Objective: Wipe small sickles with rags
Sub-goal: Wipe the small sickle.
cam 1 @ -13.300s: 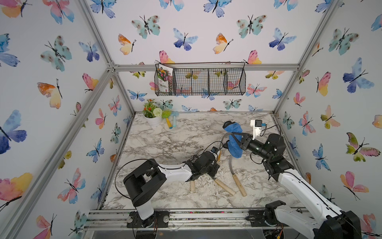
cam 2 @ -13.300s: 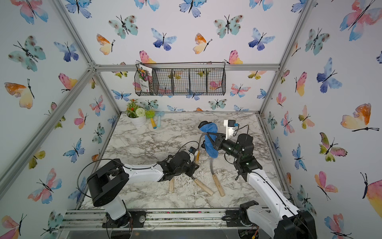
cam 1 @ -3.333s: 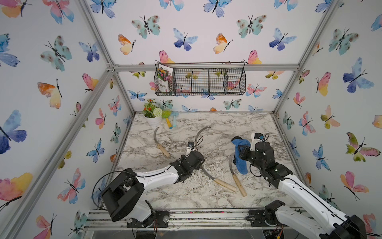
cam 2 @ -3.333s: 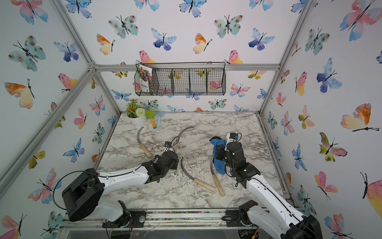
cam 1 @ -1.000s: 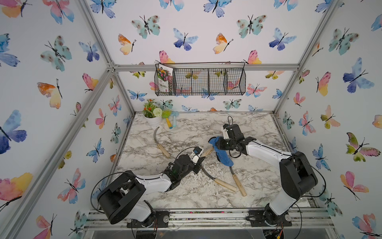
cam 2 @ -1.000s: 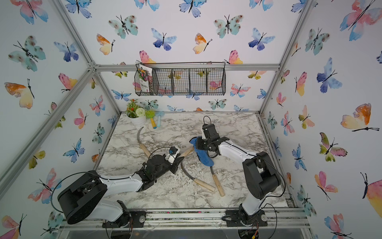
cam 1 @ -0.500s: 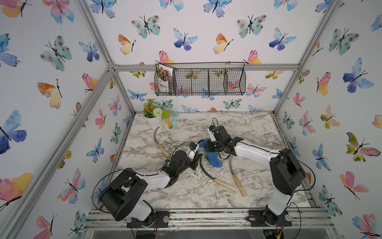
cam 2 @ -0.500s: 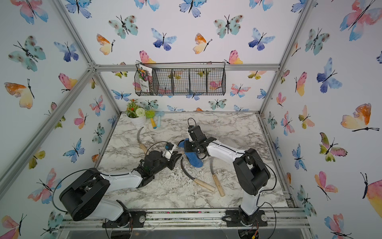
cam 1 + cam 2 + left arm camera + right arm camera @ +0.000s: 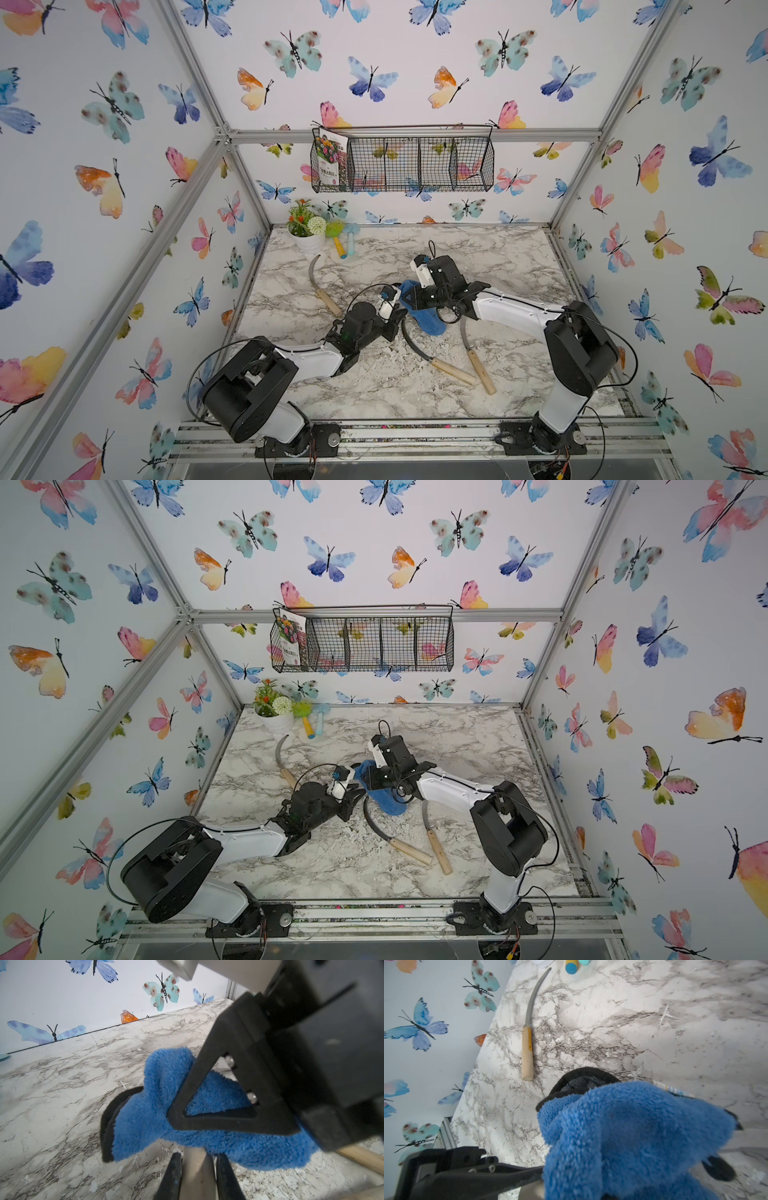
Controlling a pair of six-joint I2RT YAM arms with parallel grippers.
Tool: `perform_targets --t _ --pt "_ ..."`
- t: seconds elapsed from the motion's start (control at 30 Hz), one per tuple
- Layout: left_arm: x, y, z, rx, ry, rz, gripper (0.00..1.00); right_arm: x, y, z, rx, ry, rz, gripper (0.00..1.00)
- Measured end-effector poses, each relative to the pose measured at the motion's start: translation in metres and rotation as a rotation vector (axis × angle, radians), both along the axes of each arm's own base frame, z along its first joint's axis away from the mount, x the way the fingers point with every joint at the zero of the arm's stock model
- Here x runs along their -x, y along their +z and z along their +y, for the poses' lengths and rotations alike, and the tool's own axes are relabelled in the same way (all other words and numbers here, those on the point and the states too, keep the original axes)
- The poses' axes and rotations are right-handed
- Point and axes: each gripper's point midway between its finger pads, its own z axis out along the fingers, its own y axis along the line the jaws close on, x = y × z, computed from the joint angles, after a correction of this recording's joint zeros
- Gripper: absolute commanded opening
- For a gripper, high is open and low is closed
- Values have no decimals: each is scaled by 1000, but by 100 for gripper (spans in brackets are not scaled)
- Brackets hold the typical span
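Blue rag (image 9: 424, 318) sits mid-table, pinched in the closed right gripper (image 9: 409, 300), draped over the sickle held by the left. Left gripper (image 9: 197, 1176) is closed on a pale, flat strip that I take for that sickle's blade or handle; the rag covers the rest, so I cannot tell which part.

Two more sickles lie just beyond the rag toward the robot's base: one (image 9: 432, 351) with its dark blade curving under the rag's edge, one (image 9: 476, 357) beside it. A fourth sickle (image 9: 322, 284) lies near the flower pot (image 9: 309, 243), well away from the rag.

Risks, as I judge them:
- rag snagging on the blade tip and tearing free of the pinch
- held sickle twisting in the narrow grip under wiping pressure
- trailing rag dragging the nearest loose sickle
- the two wrists crowding and colliding
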Motion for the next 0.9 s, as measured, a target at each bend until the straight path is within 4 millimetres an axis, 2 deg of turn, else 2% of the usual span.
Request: perform_targets --t 0.13,0.37,0.5,0.63,0.8,0.9 --pt "0 0 0 0 1 0 0 -4 -2 -1 -24 -3 25 4" --pt "1 -1 -1 2 -6 6 0 -38 -30 -32 113 -170 64 4" --pt "2 -1 -2 6 -15 7 0 -39 -33 -39 139 -187 69 4" --pt "2 0 -2 8 -16 6 0 -30 -23 -30 142 -153 28 4" --pt "2 2 -2 12 -15 0 0 2 9 -2 57 -29 -40 4" --pt "2 3 -3 14 -15 -2 0 11 19 4 20 1 -50 4"
